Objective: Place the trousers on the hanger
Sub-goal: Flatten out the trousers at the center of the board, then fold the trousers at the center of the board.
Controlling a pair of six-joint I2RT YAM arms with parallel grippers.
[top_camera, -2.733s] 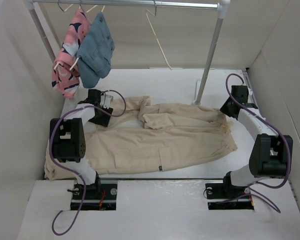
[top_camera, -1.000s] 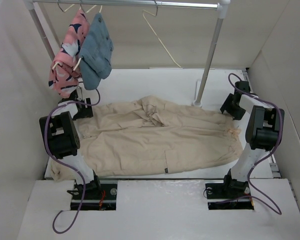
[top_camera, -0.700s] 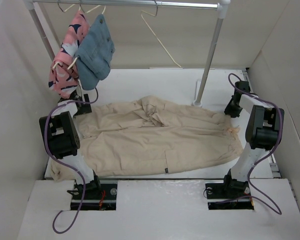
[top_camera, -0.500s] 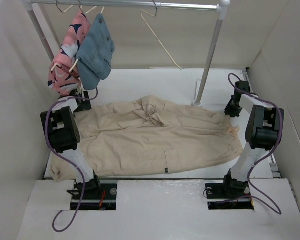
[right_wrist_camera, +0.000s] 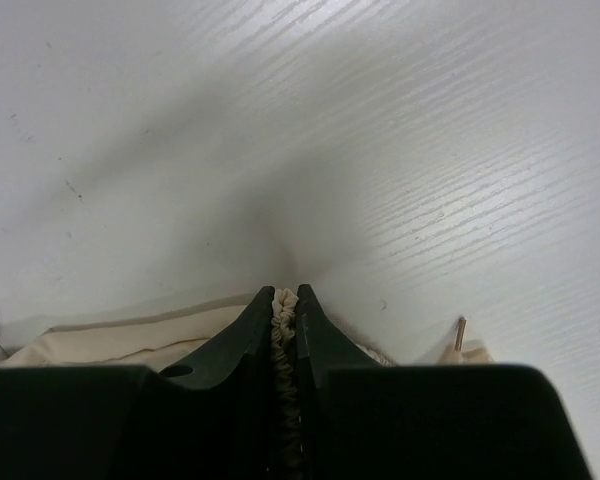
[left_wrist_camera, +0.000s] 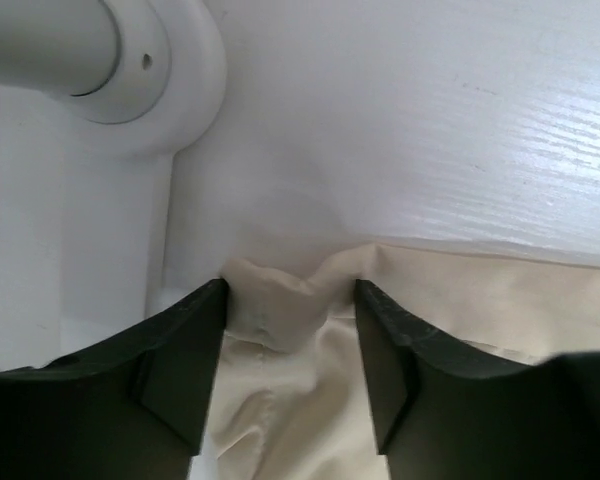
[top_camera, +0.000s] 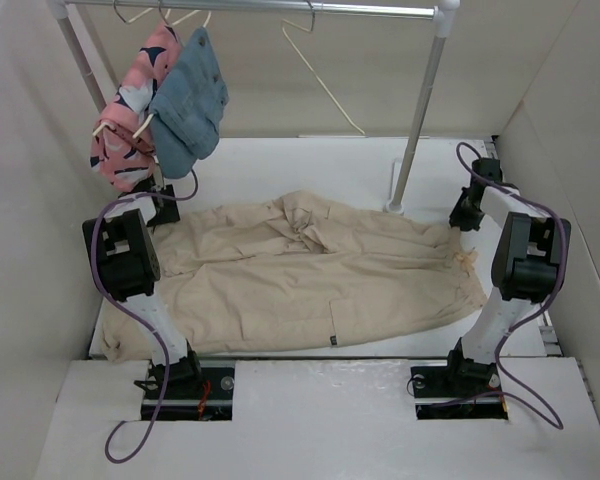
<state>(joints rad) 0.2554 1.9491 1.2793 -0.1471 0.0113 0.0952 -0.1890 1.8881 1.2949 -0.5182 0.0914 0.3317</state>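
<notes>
Two garments, a pink patterned one (top_camera: 128, 115) and a blue-grey one (top_camera: 190, 100), hang from the rail (top_camera: 280, 8) over the back left corner of the table (top_camera: 310, 160), directly above the left gripper (left_wrist_camera: 290, 300). The rack's round post foot (left_wrist_camera: 130, 70) sits just beside its fingers. The bare hanger (top_camera: 325, 85) hangs further right on the rail, well apart from the trousers (top_camera: 310, 275), which lie spread from the left edge to the right. The left gripper's jaws stand wide, straddling a puckered corner of cloth. The right gripper (right_wrist_camera: 283, 295) is pinched tight on the cloth at the right edge. Compared with a few seconds back, the left arm has moved outward and the trousers still lie rumpled.
</notes>
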